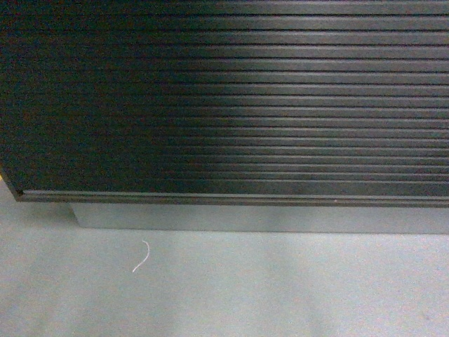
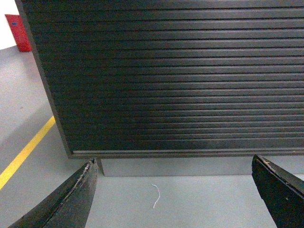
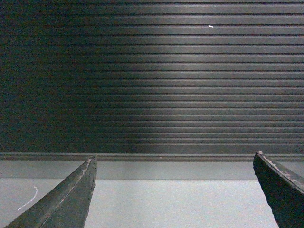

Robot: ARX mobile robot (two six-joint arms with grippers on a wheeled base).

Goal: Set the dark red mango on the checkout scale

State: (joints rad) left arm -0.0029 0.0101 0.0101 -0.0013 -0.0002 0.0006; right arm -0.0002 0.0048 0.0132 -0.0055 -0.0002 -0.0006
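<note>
The checkout [image 1: 231, 98] fills the head view with its front of black horizontal slats, and both wrist views face the same slats, checkout [image 2: 180, 76] and checkout [image 3: 152, 76]. The dark red mango and the scale are out of view. My left gripper [image 2: 173, 166] is open, its dark fingers far apart over bare grey floor, nothing between them. My right gripper [image 3: 173, 164] is open too and holds nothing. Neither gripper shows in the head view.
A grey plinth [image 1: 259, 219] runs under the counter above the grey floor [image 1: 224, 288]. A small white thread [image 1: 142, 255] lies on the floor. In the left wrist view a yellow floor line [image 2: 26, 152] and a red object [image 2: 18, 32] lie past the counter's left end.
</note>
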